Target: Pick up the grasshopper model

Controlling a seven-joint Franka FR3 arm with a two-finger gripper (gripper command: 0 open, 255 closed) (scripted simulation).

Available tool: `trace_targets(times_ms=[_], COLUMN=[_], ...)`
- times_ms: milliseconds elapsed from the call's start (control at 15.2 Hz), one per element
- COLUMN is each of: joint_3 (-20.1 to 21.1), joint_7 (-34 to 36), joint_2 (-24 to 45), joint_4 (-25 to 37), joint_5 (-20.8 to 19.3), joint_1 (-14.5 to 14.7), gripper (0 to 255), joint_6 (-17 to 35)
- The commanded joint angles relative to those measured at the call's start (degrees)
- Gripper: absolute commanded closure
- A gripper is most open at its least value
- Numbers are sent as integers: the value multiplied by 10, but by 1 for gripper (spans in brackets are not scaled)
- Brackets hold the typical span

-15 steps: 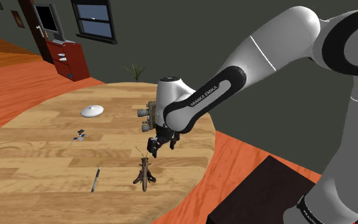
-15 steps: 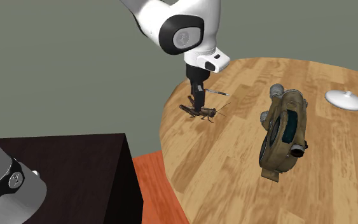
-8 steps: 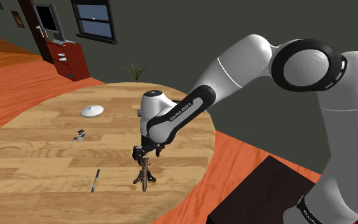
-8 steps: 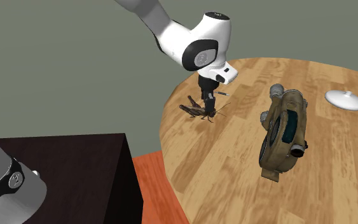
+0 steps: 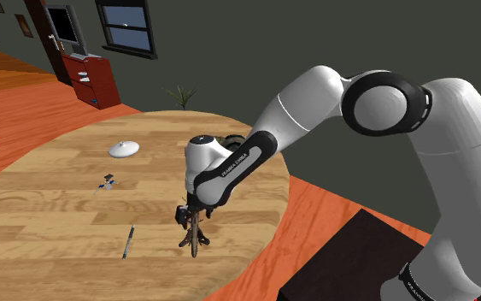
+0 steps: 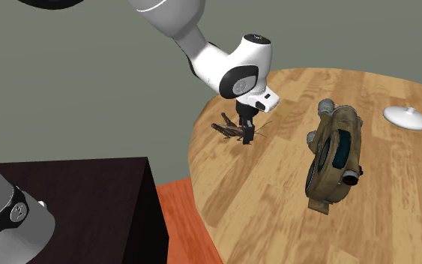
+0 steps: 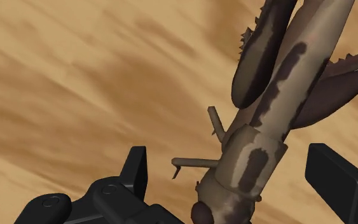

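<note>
The grasshopper model (image 5: 195, 237) is brown and tan with spiny dark legs, lying on the round wooden table (image 5: 50, 214) near its edge. In the wrist view its mottled body (image 7: 269, 121) runs between my two black fingers (image 7: 135, 168), which stand apart on either side without touching it. My gripper (image 5: 187, 214) is down at the table over the insect's head end, open. From the second exterior view the gripper (image 6: 247, 135) stands upright over the grasshopper (image 6: 228, 130).
A dark pen (image 5: 128, 241) lies near the grasshopper. A white dome-shaped dish (image 5: 123, 150) and a small metal object (image 5: 108, 181) sit farther back. A tan goggle-like object (image 6: 333, 154) stands on the table. The black stand (image 6: 74, 202) is beside the table edge.
The arm has swung down and away from the table's edge, lowering the open gripper from above the table until its fingers straddle the grasshopper's front end.
</note>
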Motion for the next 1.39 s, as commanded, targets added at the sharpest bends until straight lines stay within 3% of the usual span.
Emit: trace_targets(times_ms=[0, 66, 132, 726, 1320], joint_3=[-2, -2, -2, -2, 11], joint_7=[1, 1, 1, 1, -3], joint_2=[9, 9, 10, 9, -44], joint_4=[2, 2, 3, 2, -7], joint_5=[-2, -2, -2, -2, 10], joint_1=[2, 2, 3, 2, -8], gripper=[0, 0, 255, 255, 255], joint_6=[7, 7, 8, 7, -36])
